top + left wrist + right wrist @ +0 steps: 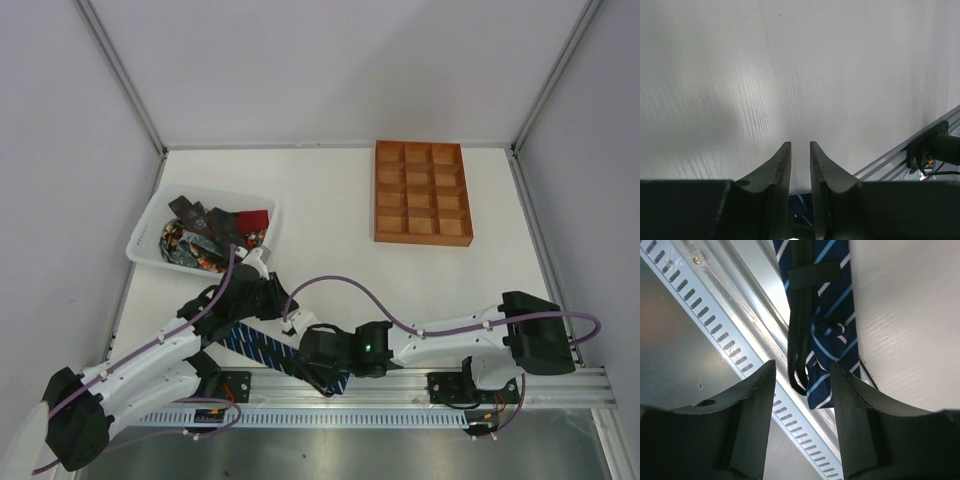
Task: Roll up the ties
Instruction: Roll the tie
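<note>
Navy striped tie (255,343) is mostly hidden under both arms, lying on the white table (350,270) just beside the aluminium rail (400,385), its folded end at the rail's edge between the right gripper's (803,365) spread jaws, while the left gripper (799,146) is nearly closed and empty farther from the rail.

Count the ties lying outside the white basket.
1. The navy striped tie lies diagonally near the front edge of the table. More ties are piled in the white basket; some there may be hidden.
</note>
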Available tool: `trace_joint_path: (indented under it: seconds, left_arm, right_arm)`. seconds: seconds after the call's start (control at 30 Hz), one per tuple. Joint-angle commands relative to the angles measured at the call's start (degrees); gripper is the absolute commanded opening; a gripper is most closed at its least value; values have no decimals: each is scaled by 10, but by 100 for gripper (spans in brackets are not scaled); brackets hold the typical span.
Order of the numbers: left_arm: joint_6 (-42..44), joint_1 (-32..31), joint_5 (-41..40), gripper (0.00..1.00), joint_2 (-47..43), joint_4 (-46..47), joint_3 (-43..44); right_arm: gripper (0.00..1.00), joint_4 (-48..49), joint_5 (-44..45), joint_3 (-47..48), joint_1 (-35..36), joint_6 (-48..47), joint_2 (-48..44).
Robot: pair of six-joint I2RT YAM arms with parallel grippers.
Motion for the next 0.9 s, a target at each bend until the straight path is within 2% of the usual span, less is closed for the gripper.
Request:
trace_joint_path:
  seconds: [0.0,0.07,0.2,0.23,0.37,0.43,0.5,0.57,0.63,0.87]
  left_arm:
    - [-6,-1,29,27,2,18,-3]
    - [-5,0,39,21,4,18,-3]
    - [-3,0,53,17,7,5,-4]
    - [-4,0,55,17,5,4,-7]
    - [-12,0,54,18,-12,10,-21]
    - [-14,-1,57,18,-11,14,-25]
    - [-15,0,59,19,-6,20,-24]
    - [-14,-1,68,18,0,26,-21]
    - [-12,-1,72,18,3,25,-18]
    - [-11,-1,69,18,-19,15,-22]
  right_arm:
    - [53,-10,-3,-13,-6,19,-28]
    - [52,-27,6,-21,-8,35,-44]
    - [54,-97,42,-52,-19,138,-99]
    - [58,-105,38,-63,-31,199,-112]
    - [60,-121,-8,-147,-68,343,-200]
    - [62,-98,-31,-177,-83,423,-237]
    - [64,-52,-49,-228,-90,466,-279]
    - [64,-48,-48,-253,-98,502,-292]
    - [66,-51,-41,-266,-104,526,-294]
    - [66,116,-57,-344,-112,571,-299]
